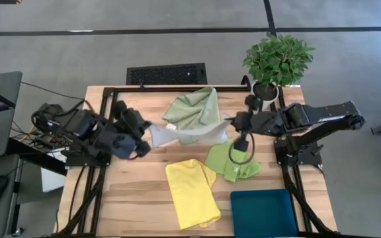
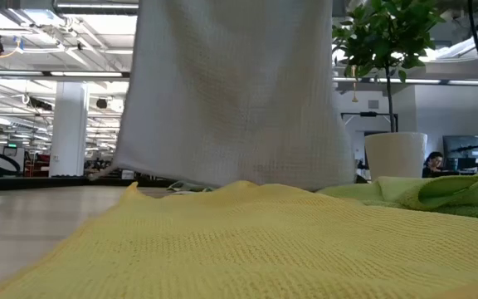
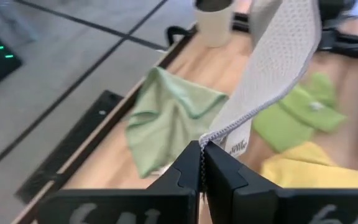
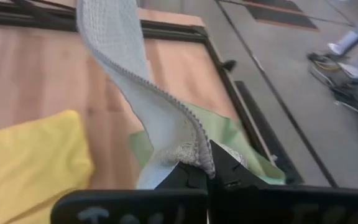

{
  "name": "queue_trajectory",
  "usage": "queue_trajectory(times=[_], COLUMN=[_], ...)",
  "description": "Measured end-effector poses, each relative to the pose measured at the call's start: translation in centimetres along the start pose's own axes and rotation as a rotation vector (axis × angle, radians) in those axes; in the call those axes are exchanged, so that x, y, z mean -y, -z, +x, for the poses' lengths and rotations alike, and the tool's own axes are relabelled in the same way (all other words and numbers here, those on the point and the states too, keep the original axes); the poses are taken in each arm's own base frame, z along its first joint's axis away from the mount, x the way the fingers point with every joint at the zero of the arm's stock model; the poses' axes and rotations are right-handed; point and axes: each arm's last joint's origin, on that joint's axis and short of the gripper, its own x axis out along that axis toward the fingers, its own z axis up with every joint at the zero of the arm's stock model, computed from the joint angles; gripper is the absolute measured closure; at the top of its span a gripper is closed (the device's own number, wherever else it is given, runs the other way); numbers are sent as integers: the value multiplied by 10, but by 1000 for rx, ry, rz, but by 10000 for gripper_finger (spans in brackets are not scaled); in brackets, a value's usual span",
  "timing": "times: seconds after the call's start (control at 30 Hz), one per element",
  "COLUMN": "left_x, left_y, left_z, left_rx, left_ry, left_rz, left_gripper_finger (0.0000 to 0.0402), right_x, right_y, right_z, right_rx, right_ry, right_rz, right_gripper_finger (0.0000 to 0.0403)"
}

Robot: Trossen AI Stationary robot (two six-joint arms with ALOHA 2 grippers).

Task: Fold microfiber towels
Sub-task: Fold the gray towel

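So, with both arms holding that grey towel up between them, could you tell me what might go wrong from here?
1. Each gripper, left and right, pinches only a thin edge of the grey-blue towel, so a corner might slip out.
2. The hanging cloth nearly touches the yellow towel in the low view; lowering it could drag or rumple that one.
3. It also hangs over the sage green towel and close to the lime green towel, which might catch.

Light grey-blue microfiber towel (image 3: 272,68): waffle-textured cloth, matt, stitched hem, between matt black plastic fingers (image 3: 219,177). Bright yellow microfiber towel (image 2: 247,241): coarse matt weave. Pale wooden counter (image 1: 141,198): smooth planks, faint sheen.
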Motion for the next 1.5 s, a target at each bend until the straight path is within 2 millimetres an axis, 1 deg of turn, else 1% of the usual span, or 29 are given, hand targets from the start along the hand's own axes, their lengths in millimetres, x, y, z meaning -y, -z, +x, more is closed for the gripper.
queue_trajectory(times=[0.13, 0.37, 0.7, 0.77, 0.9, 1.0, 1.13, 1.23, 1.37, 1.5], left_x=[8, 14, 22, 25, 34, 38, 43, 47, 49, 43], left_y=[4, 4, 8, 8, 7, 6, 11, 17, 22, 26], left_z=[-16, -41, -50, -51, -55, -60, -58, -50, -38, -27], left_rx=[17, 54, -55, -78, -69, -64, -79, -117, -136, -144], left_ry=[76, 192, 370, 421, 503, 562, 570, 556, 484, 361], left_rz=[-19, -57, -47, -45, -44, -29, 4, 12, -14, -36], left_gripper_finger=[401, 401, 401, 401, 401, 401, 401, 401, 401, 401], right_x=[-12, -16, -19, -23, -31, -36, -41, -45, -49, -48], right_y=[0, -10, -16, -15, -14, -13, -10, -8, -6, -7], right_z=[-9, -31, -49, -51, -56, -60, -64, -62, -51, -31], right_rx=[20, 69, 88, 88, 88, 89, 71, 45, -8, -68], right_ry=[-52, -108, -163, -209, -322, -353, -377, -381, -356, -293], right_rz=[-10, -3, -23, -30, -40, -43, -60, -63, -74, -70], right_gripper_finger=[399, 400, 399, 399, 399, 399, 399, 398, 399, 398])
